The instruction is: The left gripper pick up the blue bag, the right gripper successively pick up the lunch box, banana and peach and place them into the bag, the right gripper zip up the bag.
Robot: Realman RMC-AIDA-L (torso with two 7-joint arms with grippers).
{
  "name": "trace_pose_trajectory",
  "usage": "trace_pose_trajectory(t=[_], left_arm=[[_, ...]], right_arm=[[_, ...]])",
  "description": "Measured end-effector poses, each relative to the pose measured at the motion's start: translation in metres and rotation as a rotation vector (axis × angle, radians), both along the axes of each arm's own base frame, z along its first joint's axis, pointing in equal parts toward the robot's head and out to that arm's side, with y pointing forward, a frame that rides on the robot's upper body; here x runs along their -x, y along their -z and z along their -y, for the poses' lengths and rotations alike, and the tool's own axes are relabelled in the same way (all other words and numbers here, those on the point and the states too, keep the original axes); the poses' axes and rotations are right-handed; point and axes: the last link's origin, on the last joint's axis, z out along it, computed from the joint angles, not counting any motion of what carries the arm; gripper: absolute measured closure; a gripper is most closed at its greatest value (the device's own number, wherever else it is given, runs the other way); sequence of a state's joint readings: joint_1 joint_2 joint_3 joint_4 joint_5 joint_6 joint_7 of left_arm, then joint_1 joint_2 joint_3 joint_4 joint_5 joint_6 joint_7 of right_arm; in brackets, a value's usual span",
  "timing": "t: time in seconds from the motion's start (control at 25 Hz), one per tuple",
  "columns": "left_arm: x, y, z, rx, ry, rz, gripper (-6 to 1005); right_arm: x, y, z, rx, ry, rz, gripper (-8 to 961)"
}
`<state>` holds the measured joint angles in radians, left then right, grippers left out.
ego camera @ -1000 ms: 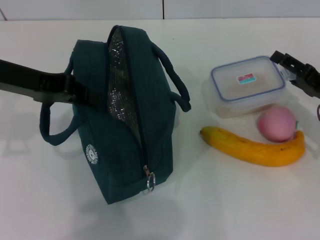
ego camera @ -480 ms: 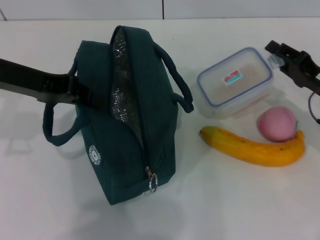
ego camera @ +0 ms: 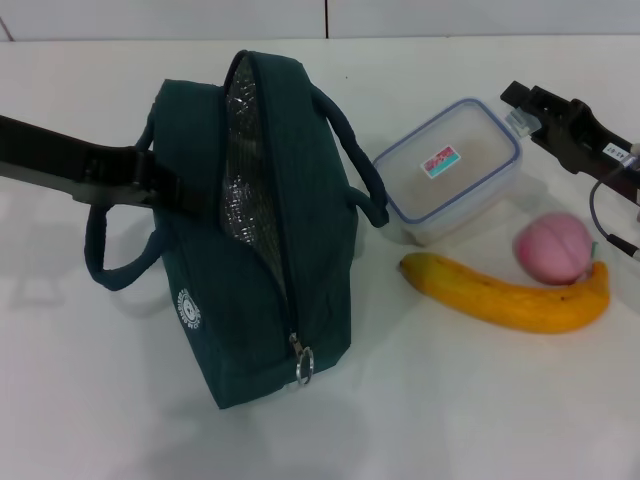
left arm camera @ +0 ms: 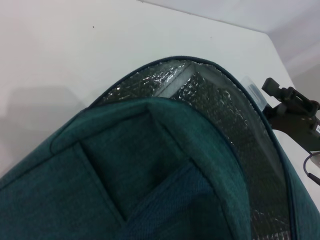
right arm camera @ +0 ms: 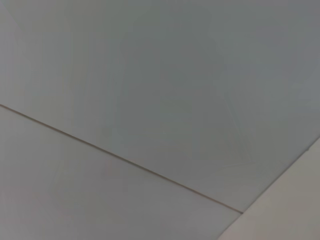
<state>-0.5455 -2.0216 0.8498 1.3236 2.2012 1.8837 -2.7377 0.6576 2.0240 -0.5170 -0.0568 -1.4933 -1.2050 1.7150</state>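
The fingers of the left gripper (ego camera: 165, 188) were pinching the side of the blue bag (ego camera: 265, 250), which stood open and tilted on the table (ego camera: 450, 400). It is soft fabric and will sag. Next came the lunch box (ego camera: 447, 170), stiff and smooth, the right gripper closing on its far corner, with the banana (ego camera: 505, 295) and peach (ego camera: 553, 247) near it.
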Motion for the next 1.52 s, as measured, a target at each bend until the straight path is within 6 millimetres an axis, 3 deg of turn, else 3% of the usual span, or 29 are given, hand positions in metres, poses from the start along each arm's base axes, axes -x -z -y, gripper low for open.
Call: trace_pose_trajectory(t=[0.8, 1.52], left_arm=[[0.002, 0.002, -0.001, 0.017, -0.004, 0.007, 970], [0.0, 0.004, 0.001, 0.024, 0.002, 0.032, 970]], right_arm=[[0.003, -0.001, 0.005, 0.014, -0.016, -0.046, 877], [-0.025, -0.033, 0.024, -0.13, 0.046, -0.161, 851]])
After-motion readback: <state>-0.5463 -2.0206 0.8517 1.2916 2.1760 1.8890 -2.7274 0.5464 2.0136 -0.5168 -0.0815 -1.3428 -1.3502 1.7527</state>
